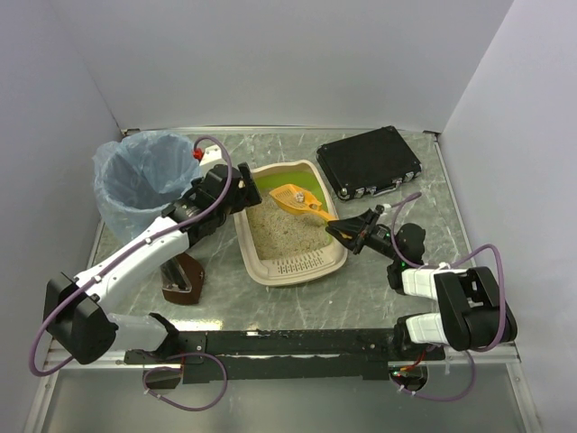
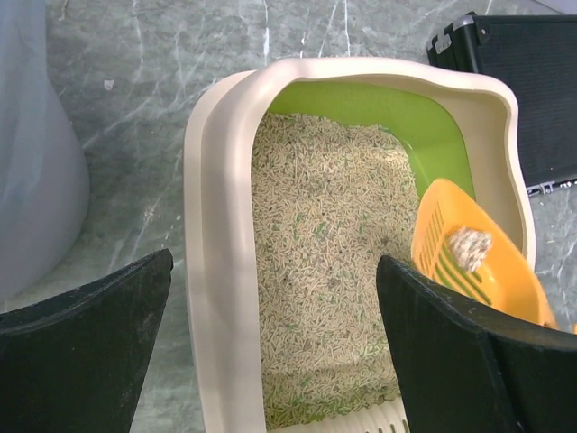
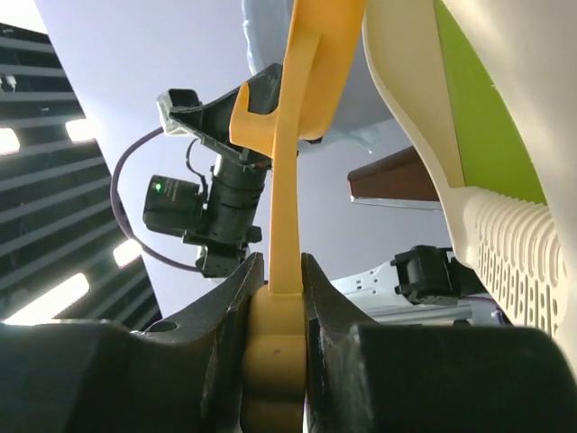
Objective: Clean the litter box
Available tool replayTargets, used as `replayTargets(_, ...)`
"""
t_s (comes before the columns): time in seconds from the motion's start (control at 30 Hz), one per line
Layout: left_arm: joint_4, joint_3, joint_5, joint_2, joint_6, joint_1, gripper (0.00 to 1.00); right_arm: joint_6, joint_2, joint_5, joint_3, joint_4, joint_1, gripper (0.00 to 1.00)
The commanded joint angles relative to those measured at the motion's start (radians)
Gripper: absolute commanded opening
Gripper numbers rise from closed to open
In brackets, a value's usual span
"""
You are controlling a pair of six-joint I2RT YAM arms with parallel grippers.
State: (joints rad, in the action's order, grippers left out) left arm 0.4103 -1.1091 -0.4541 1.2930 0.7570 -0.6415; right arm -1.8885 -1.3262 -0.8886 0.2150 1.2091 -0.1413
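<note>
The right gripper (image 3: 275,271) was closed tight on the end of the flat handle of an orange plastic slotted scoop (image 1: 297,197), with one finger pressed to each side of the handle. The scoop's bowl lay over the far part of the litter box (image 1: 270,271), a shallow beige plastic rectangular tray with rounded corners and a lime-green inner wall. In the bowl sat a pale lump (image 2: 469,245) of clumped litter. Whether the bowl touched the sandy granules (image 2: 315,271) below it could not be told.

The left gripper (image 1: 236,185) was spread fully wide and held nothing. One finger stood outside the box's left wall and the other over the granules, so the jaws straddled that wall; contact with the rim could not be told.

The litter box rested at the middle of the grey marbled table (image 1: 297,311), between the two arms, with its slotted grille end toward the arm bases. A round bin (image 1: 144,180) lined with a pale blue bag stood just beside the box's far left corner. A black rectangular case (image 1: 370,162) with metal latches lay near the far right corner, apart from it. A dark brown object (image 1: 185,280) of unclear kind stood by the left arm.
</note>
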Motion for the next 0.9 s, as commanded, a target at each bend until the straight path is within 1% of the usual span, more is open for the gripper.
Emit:
replayTargets(0.0, -0.014, 0.005, 0.022, -0.018, 0.015, -0.007, 0.99, 0.123, 0.054, -0.015, 0.084, -0.023, -0.006, 0.00)
replayTargets(0.03, -0.025, 0.026, 0.029, -0.036, 0.013, -0.009, 0.99, 0.181, 0.079, -0.030, 0.116, -0.095, -0.014, 0.00)
replayTargets(0.07, -0.034, 0.037, 0.050, -0.044, 0.005, -0.010, 0.99, 0.246, 0.108, -0.041, 0.183, -0.288, -0.024, 0.00)
replayTargets(0.1, -0.041, 0.046, 0.066, -0.052, 0.001, -0.012, 0.99, 0.404, 0.178, -0.036, 0.217, -0.401, -0.026, 0.00)
replayTargets(0.13, -0.031, 0.057, 0.077, -0.067, 0.010, -0.014, 0.99, 0.480, 0.212, -0.024, 0.253, -0.507, -0.027, 0.00)
replayTargets(0.17, -0.028, 0.067, 0.083, -0.080, 0.013, -0.017, 0.99, 0.546, 0.249, 0.018, 0.311, -0.701, -0.029, 0.00)
replayTargets(0.2, -0.025, 0.080, 0.086, -0.090, 0.018, -0.020, 0.99, 0.648, 0.312, 0.046, 0.335, -0.771, -0.032, 0.00)
replayTargets(0.23, -0.024, 0.112, 0.089, -0.122, 0.031, -0.024, 0.99, 0.685, 0.337, 0.069, 0.357, -0.837, -0.030, 0.00)
replayTargets(0.3, -0.034, 0.152, 0.110, -0.161, 0.044, -0.026, 0.99, 0.726, 0.370, 0.099, 0.408, -0.913, -0.035, 0.00)
replayTargets(0.43, -0.080, 0.245, 0.187, -0.259, 0.033, -0.029, 0.99, 0.677, 0.332, 0.082, 0.474, -0.882, -0.075, 0.00)
replayTargets(0.47, -0.094, 0.256, 0.198, -0.270, 0.027, -0.030, 0.99, 0.678, 0.317, 0.082, 0.522, -0.891, -0.089, 0.00)
replayTargets(0.5, -0.099, 0.268, 0.207, -0.280, 0.024, -0.032, 0.99, 0.692, 0.285, 0.083, 0.555, -0.905, -0.125, 0.00)
replayTargets(0.53, -0.102, 0.287, 0.221, -0.294, 0.021, -0.033, 0.99, 0.700, 0.266, 0.089, 0.589, -0.955, -0.145, 0.00)
replayTargets(0.57, -0.103, 0.295, 0.235, -0.300, 0.015, -0.034, 0.99, 0.704, 0.250, 0.102, 0.654, -0.971, -0.165, 0.00)
replayTargets(0.63, -0.111, 0.314, 0.259, -0.314, 0.013, -0.032, 0.99, 0.707, 0.193, 0.138, 0.719, -1.009, -0.222, 0.00)
replayTargets(0.67, -0.113, 0.321, 0.267, -0.320, 0.013, -0.033, 0.99, 0.706, 0.174, 0.151, 0.781, -1.019, -0.242, 0.00)
replayTargets(0.73, -0.122, 0.345, 0.278, -0.342, 0.018, -0.032, 0.99, 0.718, 0.108, 0.171, 0.851, -1.040, -0.292, 0.00)
replayTargets(0.77, -0.126, 0.353, 0.287, -0.350, 0.019, -0.032, 0.99, 0.721, 0.058, 0.174, 0.921, -1.062, -0.306, 0.00)
replayTargets(0.83, -0.143, 0.380, 0.298, -0.377, 0.021, -0.034, 0.99, 0.723, 0.001, 0.180, 0.993, -1.077, -0.334, 0.00)
replayTargets(0.87, -0.149, 0.390, 0.311, -0.386, 0.021, -0.034, 0.99, 0.724, -0.058, 0.185, 1.073, -1.095, -0.357, 0.00)
